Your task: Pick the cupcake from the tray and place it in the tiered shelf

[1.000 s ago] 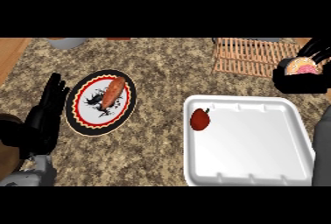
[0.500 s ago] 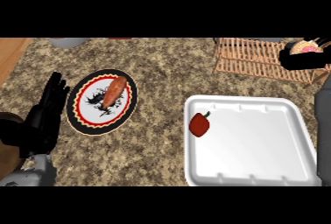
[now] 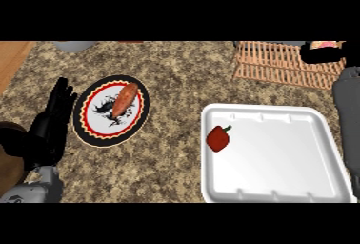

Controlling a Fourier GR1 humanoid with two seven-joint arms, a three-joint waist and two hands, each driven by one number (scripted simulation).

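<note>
The cupcake (image 3: 325, 45) shows at the top right edge of the frame, only a small pink and cream bit of it. The right hand (image 3: 325, 54) is a black shape curled round it from below, so most of the cupcake is hidden. Hand and cupcake are over the far right end of the shelf (image 3: 281, 64), a wooden rack of thin slats in the upper right. The grey right forearm (image 3: 346, 119) runs down the right edge of the frame.

Below the shelf lies the white tray (image 3: 281, 157), in the lower right. A red pepper (image 3: 218, 138) sits inside it near its left wall.

Left of the tray, well apart from it, is a round plate (image 3: 111, 111) with a black rim and a red ring. A sweet potato (image 3: 125, 98) lies tilted on its upper part.

Just beside the plate, at the left edge, the left hand (image 3: 53, 121) rests open with its fingers straight, close together and pointing up.

All of it sits on a speckled counter (image 3: 175, 86).
</note>
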